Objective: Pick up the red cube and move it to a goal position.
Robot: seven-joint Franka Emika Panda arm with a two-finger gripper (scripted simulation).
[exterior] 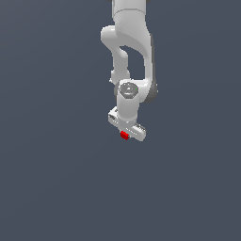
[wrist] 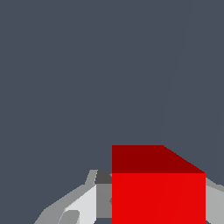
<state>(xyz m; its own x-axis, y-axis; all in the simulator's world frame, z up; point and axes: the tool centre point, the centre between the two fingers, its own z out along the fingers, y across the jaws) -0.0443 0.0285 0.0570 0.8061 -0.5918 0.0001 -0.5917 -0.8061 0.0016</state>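
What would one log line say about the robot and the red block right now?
stage: carrying | hand: shut on red block | block: between the fingers, against the hand's underside | goal: not visible

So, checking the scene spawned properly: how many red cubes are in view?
1. The red cube sits at the gripper, between its fingers; the wrist view shows it close up. No others are visible.

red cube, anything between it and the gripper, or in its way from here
Nothing visible. The red cube sits right at the gripper, with finger parts close on either side in the wrist view, though actual contact isn't clear. Around it both views show only plain grey background; no goal marker or obstacle is visible.
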